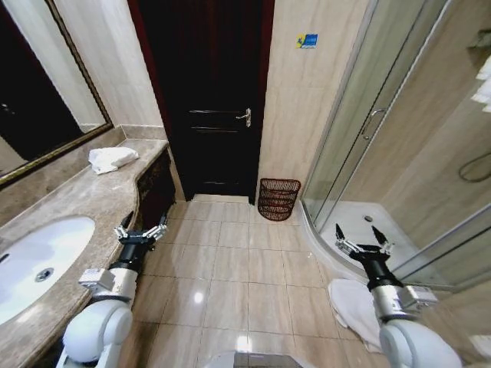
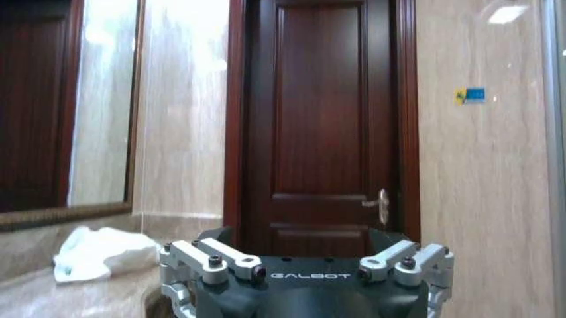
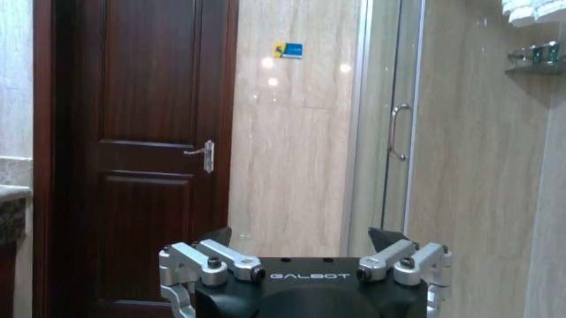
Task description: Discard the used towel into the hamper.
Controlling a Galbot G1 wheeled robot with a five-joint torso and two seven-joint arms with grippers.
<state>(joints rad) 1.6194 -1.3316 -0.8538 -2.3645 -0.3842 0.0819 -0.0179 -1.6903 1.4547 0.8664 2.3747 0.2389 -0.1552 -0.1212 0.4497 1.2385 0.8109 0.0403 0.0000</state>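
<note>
A crumpled white towel [image 1: 113, 159] lies on the marble counter [image 1: 77, 201] at the far left, near the mirror; the left wrist view shows the towel [image 2: 102, 252] too. The hamper [image 1: 278, 198], a dark red-brown openwork basket, stands on the floor against the wall between the door and the shower. My left gripper [image 1: 144, 222] hangs open and empty beside the counter's front edge, well short of the towel. My right gripper [image 1: 357, 231] is open and empty above the shower's curb, nearer to me than the hamper and to its right. Each wrist view shows its own gripper open, left [image 2: 303, 233] and right [image 3: 301, 235].
A white sink [image 1: 34, 261] is set in the counter at the near left. The dark wooden door [image 1: 211, 92] is shut straight ahead. A glass shower enclosure [image 1: 383, 130] fills the right side. A white cloth [image 1: 349, 303] lies on the tiled floor by the right arm.
</note>
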